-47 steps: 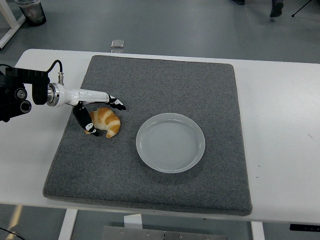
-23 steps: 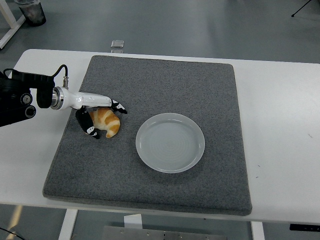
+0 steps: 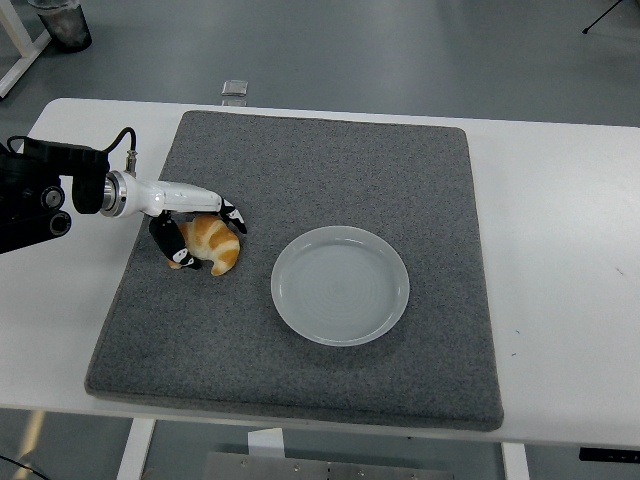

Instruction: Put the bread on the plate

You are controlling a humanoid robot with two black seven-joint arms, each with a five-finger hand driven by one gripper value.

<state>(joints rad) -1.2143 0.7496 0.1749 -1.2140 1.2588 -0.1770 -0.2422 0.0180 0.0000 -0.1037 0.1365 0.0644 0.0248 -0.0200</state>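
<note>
A golden croissant [image 3: 214,246] lies on the grey mat [image 3: 300,150], to the left of a round white plate [image 3: 341,285]. My left hand [image 3: 203,232] comes in from the left edge and is closed around the croissant, with fingers over its top and the thumb at its near left side. The bread still rests on the mat. The plate holds nothing. My right arm does not show.
The mat covers most of the white table [image 3: 560,220]. A small clear object [image 3: 236,89] sits at the table's far edge. A dark bin [image 3: 62,22] stands on the floor at the top left.
My left hand has drawn its fingers in tighter on the croissant. The bread has stayed in about the same spot. The plate has stayed put.
</note>
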